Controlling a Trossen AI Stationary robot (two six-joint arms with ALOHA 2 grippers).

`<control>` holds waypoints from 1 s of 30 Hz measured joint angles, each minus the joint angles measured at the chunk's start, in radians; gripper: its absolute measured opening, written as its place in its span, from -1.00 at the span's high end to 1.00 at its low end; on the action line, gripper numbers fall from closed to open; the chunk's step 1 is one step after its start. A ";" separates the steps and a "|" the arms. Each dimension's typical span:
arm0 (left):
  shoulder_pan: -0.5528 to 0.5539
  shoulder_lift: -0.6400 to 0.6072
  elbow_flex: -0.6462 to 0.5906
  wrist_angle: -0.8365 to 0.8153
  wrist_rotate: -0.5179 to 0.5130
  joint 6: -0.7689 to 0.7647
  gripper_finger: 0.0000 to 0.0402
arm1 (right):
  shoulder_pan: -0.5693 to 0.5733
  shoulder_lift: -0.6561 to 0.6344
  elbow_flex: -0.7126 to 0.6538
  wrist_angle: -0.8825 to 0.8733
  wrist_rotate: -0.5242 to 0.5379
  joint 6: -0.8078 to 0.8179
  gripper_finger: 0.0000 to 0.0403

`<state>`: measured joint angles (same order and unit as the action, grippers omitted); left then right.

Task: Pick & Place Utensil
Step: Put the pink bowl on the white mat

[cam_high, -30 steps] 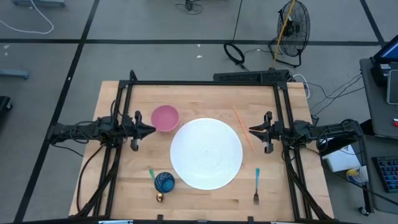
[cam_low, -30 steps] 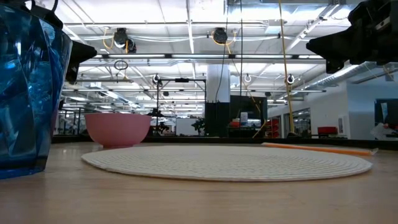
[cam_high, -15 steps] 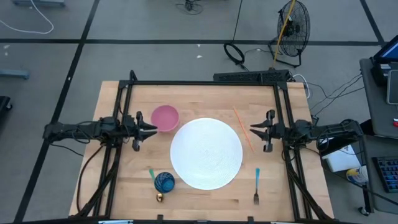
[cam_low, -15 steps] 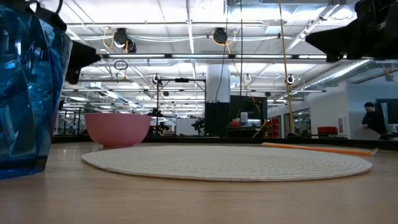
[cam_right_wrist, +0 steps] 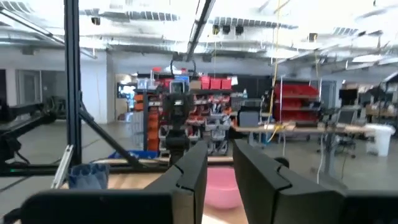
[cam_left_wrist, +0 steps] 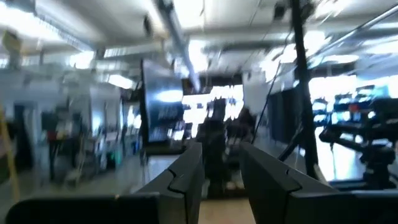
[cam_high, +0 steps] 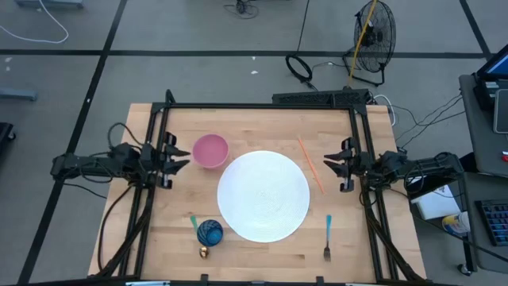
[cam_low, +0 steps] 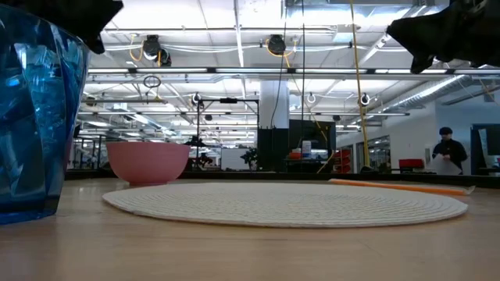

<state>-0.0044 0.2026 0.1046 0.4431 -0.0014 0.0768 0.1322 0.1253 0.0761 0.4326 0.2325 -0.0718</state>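
Observation:
A fork (cam_high: 327, 237) with a teal handle lies flat on the table near its right near corner. A white round mat (cam_high: 263, 195) fills the middle. A blue cup (cam_high: 209, 233) stands near the mat's left near side, with a teal utensil (cam_high: 193, 221) beside it. My left gripper (cam_high: 187, 158) hovers open beside the pink bowl (cam_high: 210, 150), above the table. My right gripper (cam_high: 326, 165) hovers open at the mat's right side, far from the fork. Each wrist view shows a gap between the fingers, left gripper (cam_left_wrist: 221, 171) and right gripper (cam_right_wrist: 219, 168).
A thin orange stick (cam_high: 310, 165) lies slanting on the table between the mat and my right gripper. A small gold object (cam_high: 203, 253) sits near the cup at the near edge. Black frame posts (cam_high: 167, 99) stand along the table's sides. A person (cam_low: 447, 152) is far off in the room.
My left gripper has risen; in the low view it now sits at the very top. My right gripper has pulled back a little toward the table's right edge. Nothing on the table has moved.

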 joint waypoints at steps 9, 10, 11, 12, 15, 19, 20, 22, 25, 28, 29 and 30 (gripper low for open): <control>0.000 0.191 0.292 -0.406 -0.144 -0.001 0.44 | 0.000 0.105 0.216 -0.247 0.002 0.025 0.63; 0.000 0.215 0.320 -0.453 -0.172 -0.011 0.44 | 0.000 0.129 0.236 -0.270 0.002 0.026 0.63; 0.000 0.238 0.343 -0.495 -0.202 -0.027 0.44 | 0.000 0.155 0.254 -0.288 0.003 0.026 0.63; 0.000 0.264 0.362 -0.533 -0.228 -0.046 0.44 | 0.000 0.180 0.268 -0.303 0.004 0.027 0.63; 0.000 0.346 0.403 -0.605 -0.256 -0.092 0.44 | 0.000 0.260 0.287 -0.319 0.004 0.019 0.63; 0.000 0.440 0.444 -0.678 -0.254 -0.130 0.44 | 0.000 0.334 0.312 -0.322 0.006 0.003 0.63; 0.000 0.463 0.460 -0.710 -0.254 -0.143 0.44 | 0.000 0.348 0.321 -0.317 0.006 0.004 0.63; 0.000 0.510 0.495 -0.805 -0.255 -0.165 0.44 | 0.000 0.374 0.335 -0.316 0.006 0.007 0.63; 0.000 0.595 0.548 -0.949 -0.260 -0.193 0.44 | 0.000 0.401 0.349 -0.321 0.003 0.006 0.63; -0.005 0.666 0.581 -1.019 -0.248 -0.180 0.44 | 0.000 0.413 0.351 -0.321 0.002 0.007 0.63; -0.007 0.688 0.588 -1.036 -0.242 -0.166 0.44 | 0.000 0.416 0.352 -0.323 0.002 0.007 0.63; -0.008 0.710 0.592 -1.049 -0.243 -0.153 0.44 | 0.000 0.421 0.352 -0.328 0.000 0.007 0.63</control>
<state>-0.0124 0.9121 0.6967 -0.6055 -0.2442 -0.0760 0.1322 0.5458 0.4282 0.1045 0.2326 -0.0647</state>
